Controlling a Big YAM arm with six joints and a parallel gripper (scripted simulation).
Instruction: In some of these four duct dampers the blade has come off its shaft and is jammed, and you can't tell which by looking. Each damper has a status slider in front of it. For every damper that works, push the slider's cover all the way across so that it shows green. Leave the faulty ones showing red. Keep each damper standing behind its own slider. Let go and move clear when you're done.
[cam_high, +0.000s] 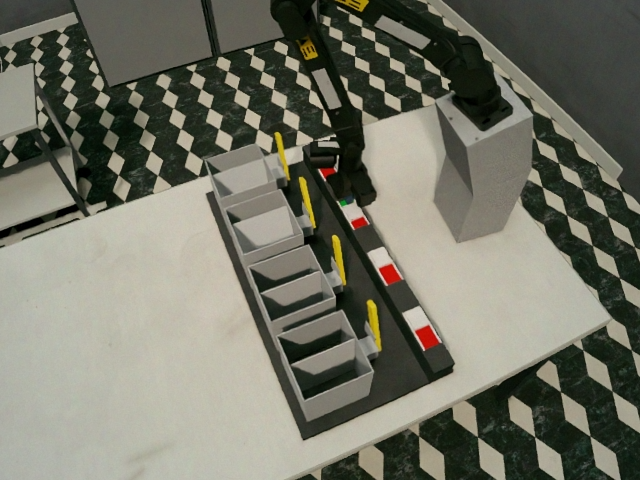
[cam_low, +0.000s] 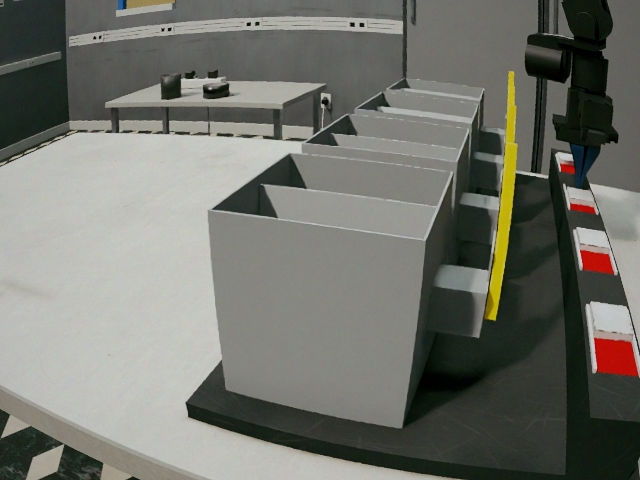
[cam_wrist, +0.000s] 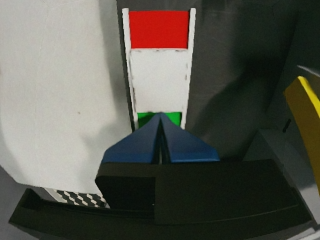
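Four grey dampers stand in a row, from the near damper (cam_high: 338, 396) (cam_low: 320, 310) to the far damper (cam_high: 242, 178), each with an upright yellow handle. My gripper (cam_high: 347, 199) (cam_low: 581, 184) (cam_wrist: 160, 118) is shut and empty. Its blue tips are at the far end of the second-farthest slider, against or just above its white cover (cam_wrist: 160, 80) (cam_high: 351, 210). That cover is partway across: a green strip (cam_wrist: 174, 118) shows at the tips, and red (cam_wrist: 159, 30) (cam_high: 359, 223) at the other end. The far slider (cam_high: 327, 171) (cam_low: 567, 168), third slider (cam_high: 390, 274) (cam_low: 598, 261) and near slider (cam_high: 427, 337) (cam_low: 616, 356) show red.
The dampers stand on a dark base (cam_high: 361, 390) (cam_low: 516, 413). The sliders sit on its raised strip (cam_high: 404, 294). Yellow handles, such as the near handle (cam_high: 374, 325) (cam_low: 504, 232), rise between dampers and sliders. The arm's grey pedestal (cam_high: 493, 180) stands on the other side of the sliders.
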